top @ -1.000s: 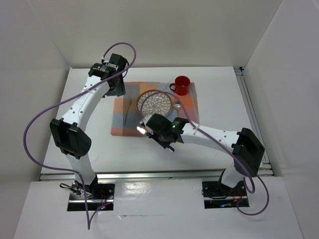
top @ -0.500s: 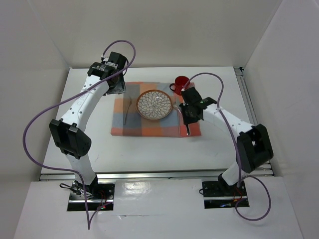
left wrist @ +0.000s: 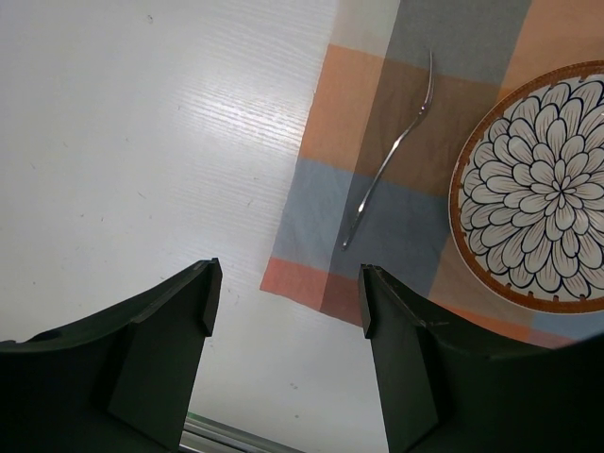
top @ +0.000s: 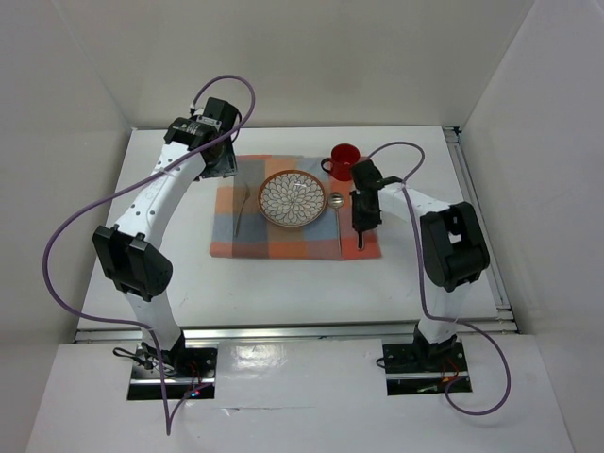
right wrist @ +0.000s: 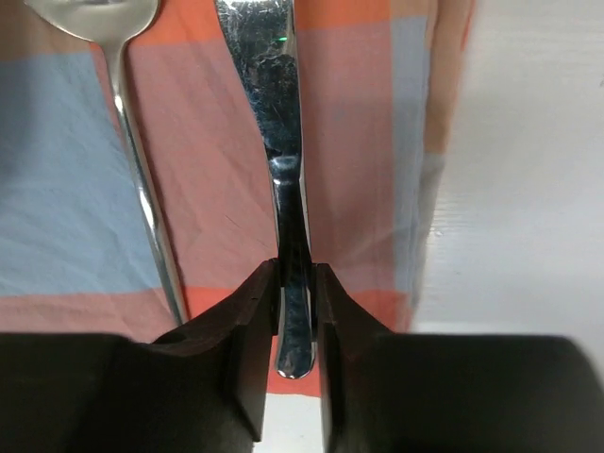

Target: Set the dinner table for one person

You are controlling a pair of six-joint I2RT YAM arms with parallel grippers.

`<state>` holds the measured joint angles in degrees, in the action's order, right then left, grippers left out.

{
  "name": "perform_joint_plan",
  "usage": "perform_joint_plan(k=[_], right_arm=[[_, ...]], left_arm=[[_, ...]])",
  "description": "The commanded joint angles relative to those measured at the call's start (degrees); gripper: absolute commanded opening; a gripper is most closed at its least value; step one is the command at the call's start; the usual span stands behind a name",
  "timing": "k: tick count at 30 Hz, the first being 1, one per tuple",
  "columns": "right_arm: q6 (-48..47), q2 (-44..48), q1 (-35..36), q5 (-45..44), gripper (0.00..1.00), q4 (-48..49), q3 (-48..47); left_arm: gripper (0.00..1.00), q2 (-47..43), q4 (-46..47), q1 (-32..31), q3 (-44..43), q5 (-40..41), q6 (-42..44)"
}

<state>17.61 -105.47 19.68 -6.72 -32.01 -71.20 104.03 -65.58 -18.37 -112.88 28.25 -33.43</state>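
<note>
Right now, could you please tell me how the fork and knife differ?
The fork lies left of the plate; the knife is right of it, beside the spoon. The fork is untouched; the right pincer pinches the knife's handle. The fork is thin; the knife broader. Both are silver, over the cloth.

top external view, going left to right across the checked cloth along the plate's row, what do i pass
fork → plate → spoon → knife, gripped by the right claw. The red mug sits farther back, over the spoon and knife, so it is left out.
</note>
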Motion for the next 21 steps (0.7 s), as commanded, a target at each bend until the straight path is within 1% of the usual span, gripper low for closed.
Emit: perform_joint_plan(k=[1, 2, 4, 5, 7, 9, 11, 14, 16, 17, 21], right_arm=[[1.29, -0.61, 0.53, 0.39, 0.34, 2.84, -0.87], [1.29, -0.61, 0.53, 0.39, 0.43, 2.83, -0.87], [1.29, 0.79, 1.15, -0.22, 0.56, 2.31, -1.48], [1.29, 2.10, 1.15, -0.92, 0.68, 1.43, -1.49], [1.81, 4.12, 1.15, -1.88, 0.75, -0.15, -4.38], [2.51, 5.62, 0.10, -3.47, 0.96, -3.49, -7.62], [4.01, 9.03, -1.83, -5.48, 1.00, -4.72, -9.04], [8.40, 15.02, -6.22, -8.74, 1.00, -5.96, -9.57], [11.29, 18.09, -8.95, -9.36, 1.00, -5.96, -8.87], [12.01, 20.89, -11.66, -9.36, 1.00, -5.96, -8.00], [12.63, 26.62, -16.51, -11.29, 1.00, -4.90, -3.61]], left_arm=[[0.77, -2.34, 0.54, 0.35, -0.24, 0.75, -0.50], [0.77, -2.34, 0.54, 0.35, -0.24, 0.75, -0.50], [0.77, -2.34, 0.54, 0.35, -0.24, 0.75, -0.50], [0.77, -2.34, 0.54, 0.35, -0.24, 0.75, -0.50], [0.77, -2.34, 0.54, 0.35, -0.24, 0.23, -0.50], [0.77, -2.34, 0.54, 0.35, -0.76, 0.23, -0.50], [0.77, -2.34, 0.54, 0.35, -1.29, -0.30, -0.50], [0.77, -4.00, 0.54, 0.35, -1.82, -0.92, -0.50], [0.77, -5.58, 2.99, 0.35, -0.42, -1.71, 0.03], [0.77, -7.50, 3.96, 0.35, 0.29, -2.49, 0.03], [0.77, -11.65, 7.92, 0.35, 3.63, -1.71, 2.05]])
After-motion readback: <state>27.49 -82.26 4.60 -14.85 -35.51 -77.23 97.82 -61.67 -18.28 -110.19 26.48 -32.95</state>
